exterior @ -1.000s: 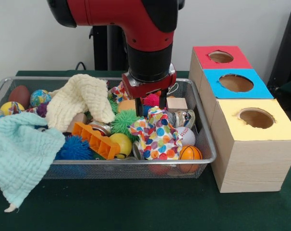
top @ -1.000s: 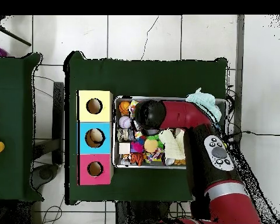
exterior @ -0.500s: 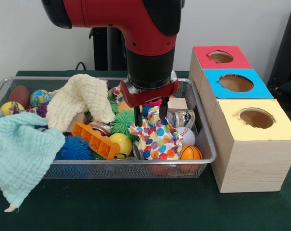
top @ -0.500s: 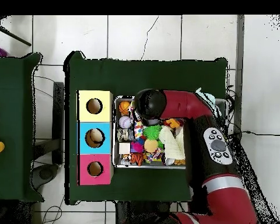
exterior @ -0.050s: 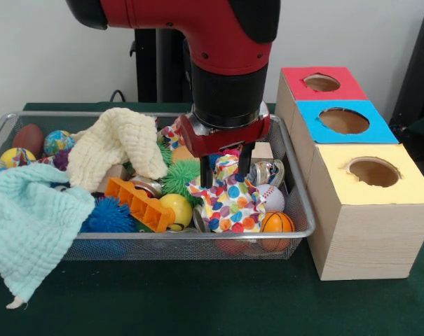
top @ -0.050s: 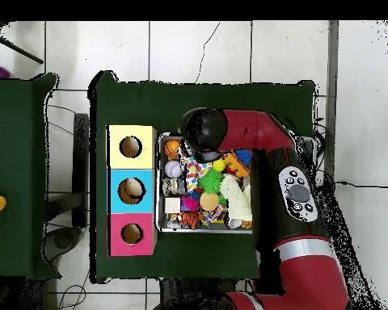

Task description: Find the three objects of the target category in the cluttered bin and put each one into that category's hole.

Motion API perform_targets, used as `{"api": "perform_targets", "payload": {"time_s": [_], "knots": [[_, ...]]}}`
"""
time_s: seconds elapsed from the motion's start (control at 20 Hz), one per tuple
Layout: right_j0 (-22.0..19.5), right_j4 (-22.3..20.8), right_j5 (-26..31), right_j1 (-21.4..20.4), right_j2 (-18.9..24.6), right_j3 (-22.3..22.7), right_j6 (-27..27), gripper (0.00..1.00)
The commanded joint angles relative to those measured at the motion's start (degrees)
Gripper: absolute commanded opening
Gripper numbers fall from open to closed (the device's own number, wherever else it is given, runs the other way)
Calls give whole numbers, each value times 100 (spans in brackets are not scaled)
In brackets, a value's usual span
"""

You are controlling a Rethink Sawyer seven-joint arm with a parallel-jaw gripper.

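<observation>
- Gripper (exterior @ -0.050s: 226, 168) — centre of the front view, fingers parted with nothing between them, poised just above the polka-dot cloth (exterior @ -0.050s: 229, 199).
- Wire bin (exterior @ -0.050s: 296, 203) — lower left and centre; cloth heaped at its right end.
- Target category — cannot tell; candidate balls, a baseball (exterior @ -0.050s: 271, 198) and a basketball (exterior @ -0.050s: 277, 223), lie below and right of the gripper, beside the cloth.
- Box holes — red (exterior @ -0.050s: 322, 82), blue (exterior @ -0.050s: 344, 120), yellow (exterior @ -0.050s: 373, 171) — right of frame, well apart from the gripper.
- Judgement — cloth likely needs lifting aside first.
</observation>
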Motion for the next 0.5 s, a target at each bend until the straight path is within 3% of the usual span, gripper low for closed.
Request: {"api": "perform_targets", "payload": {"time_s": [0.05, 0.5], "knots": [[-28, -33, 514, 396, 153, -344, -28, 100], [-224, -59, 456, 733, 242, -547, -375, 100]]}}
